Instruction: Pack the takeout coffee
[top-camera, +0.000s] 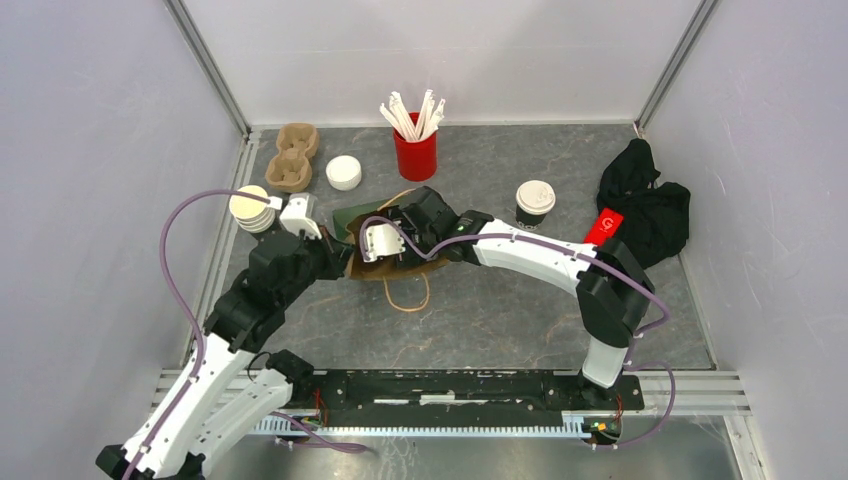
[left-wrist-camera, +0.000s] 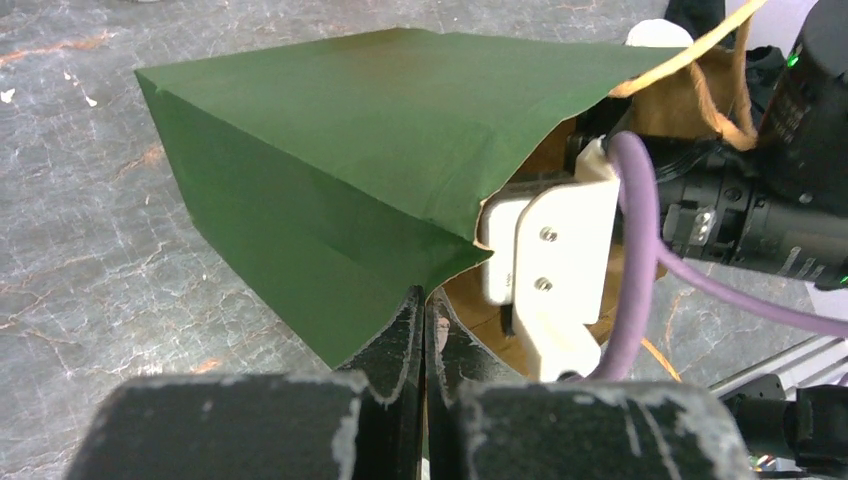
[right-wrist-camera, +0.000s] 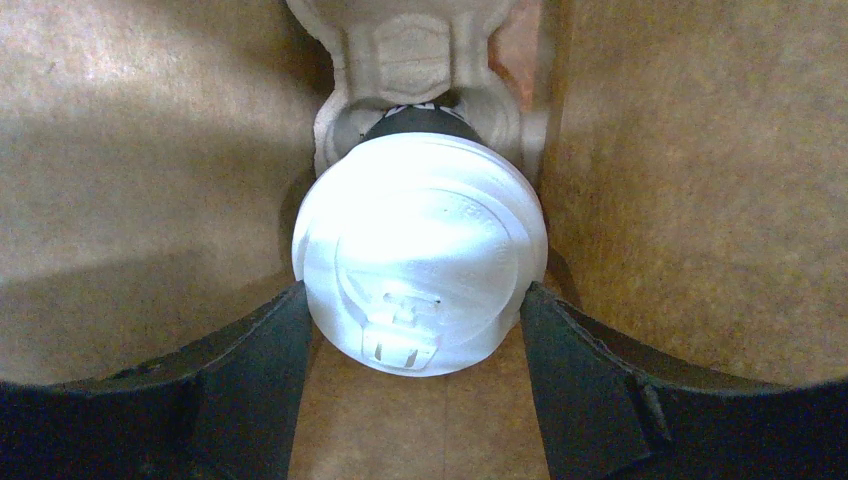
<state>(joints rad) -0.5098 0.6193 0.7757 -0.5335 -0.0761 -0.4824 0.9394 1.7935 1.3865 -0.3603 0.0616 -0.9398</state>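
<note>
A green paper bag (left-wrist-camera: 340, 150) stands upright mid-table, its brown inside showing. My left gripper (left-wrist-camera: 425, 300) is shut on the bag's rim and holds the mouth up. Inside the bag, one takeout coffee (right-wrist-camera: 420, 250), a black cup under a white sip lid, sits in a pulp carrier (right-wrist-camera: 410, 50). My right gripper (right-wrist-camera: 413, 300) reaches into the bag, and its fingertips press both sides of that lid. A second takeout coffee (top-camera: 534, 203) stands upright on the table to the right of the bag (top-camera: 352, 218).
At the back stands a red holder (top-camera: 415, 155) of white sticks. Spare pulp carriers (top-camera: 293, 157), a stack of white lids (top-camera: 343, 173) and stacked lidless cups (top-camera: 252, 208) are at back left. A black cloth (top-camera: 645, 200) lies at right. The bag's twine handle (top-camera: 410, 295) trails forward.
</note>
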